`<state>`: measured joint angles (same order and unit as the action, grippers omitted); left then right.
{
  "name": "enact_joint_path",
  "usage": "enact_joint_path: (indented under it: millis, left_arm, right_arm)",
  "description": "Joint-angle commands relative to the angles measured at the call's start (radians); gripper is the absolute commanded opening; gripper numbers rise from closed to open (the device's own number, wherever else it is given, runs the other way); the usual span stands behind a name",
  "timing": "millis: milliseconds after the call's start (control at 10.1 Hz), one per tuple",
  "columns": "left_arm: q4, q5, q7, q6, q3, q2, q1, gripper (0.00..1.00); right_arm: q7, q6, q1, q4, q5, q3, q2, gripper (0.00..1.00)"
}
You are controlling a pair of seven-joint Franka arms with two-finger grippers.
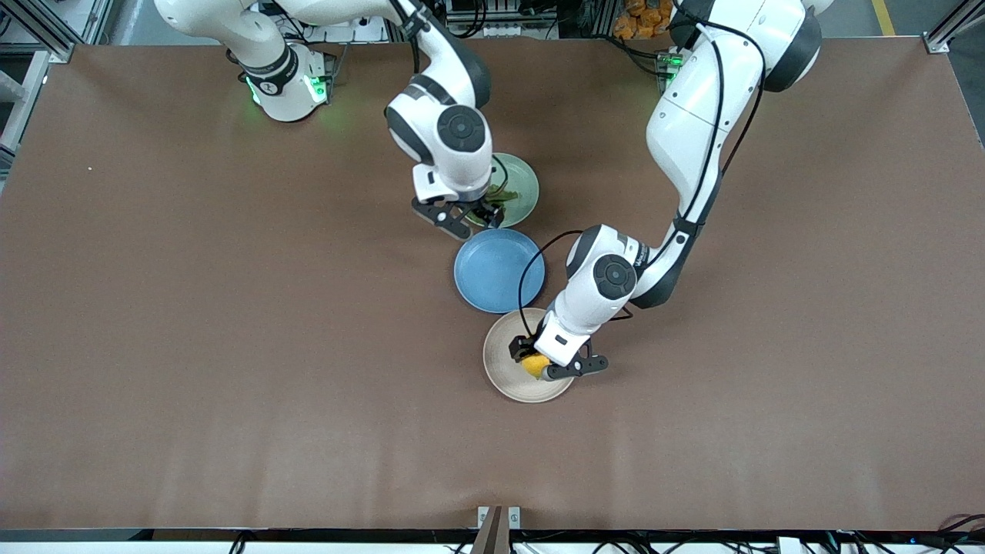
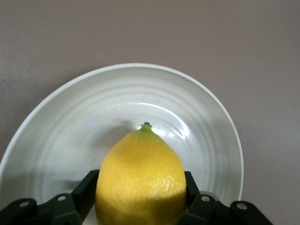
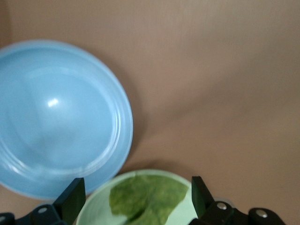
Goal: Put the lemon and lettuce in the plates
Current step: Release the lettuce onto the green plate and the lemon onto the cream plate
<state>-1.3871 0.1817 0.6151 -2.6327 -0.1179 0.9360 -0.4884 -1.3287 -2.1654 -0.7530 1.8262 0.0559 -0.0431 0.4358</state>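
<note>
The yellow lemon (image 1: 535, 364) is between the opening fingers of my left gripper (image 1: 536, 367), low over the beige-cream plate (image 1: 500, 377). In the left wrist view the lemon (image 2: 140, 178) fills the left gripper (image 2: 139, 188), with the plate (image 2: 70, 122) beneath; I cannot tell whether the lemon touches the plate. The green lettuce (image 1: 499, 201) lies in the mint green plate (image 1: 519, 185). My right gripper (image 1: 471, 217) hangs open over that plate's edge. In the right wrist view the lettuce (image 3: 150, 197) lies in the mint plate (image 3: 96, 213) below the open right gripper (image 3: 136, 187), untouched.
A blue round plate (image 1: 499, 269) sits between the mint and beige plates, close to both; it also shows in the right wrist view (image 3: 56, 117). The brown table top (image 1: 231, 346) spreads wide on all sides.
</note>
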Motion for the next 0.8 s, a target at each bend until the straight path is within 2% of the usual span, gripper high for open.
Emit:
enact_joint_path:
  millis: [0, 199, 398, 696]
  left_arm:
    - [0.016, -0.032, -0.021, -0.007, 0.017, 0.004, -0.009, 1.00]
    - [0.017, -0.067, -0.023, 0.014, 0.018, -0.017, -0.001, 1.00]
    - [0.019, -0.065, -0.023, 0.136, 0.017, -0.066, 0.028, 1.00]
    - [0.017, -0.064, -0.028, 0.275, 0.017, -0.147, 0.080, 1.00]
  right_arm:
    - [0.118, 0.015, 0.096, 0.010, -0.005, -0.014, -0.038, 1.00]
    - [0.227, 0.013, 0.182, 0.001, -0.005, -0.015, -0.040, 1.00]
    - [0.308, 0.009, 0.330, 0.004, -0.049, -0.064, -0.040, 1.00]
    - [0.506, 0.015, 0.493, 0.010, -0.062, -0.083, -0.037, 1.00]
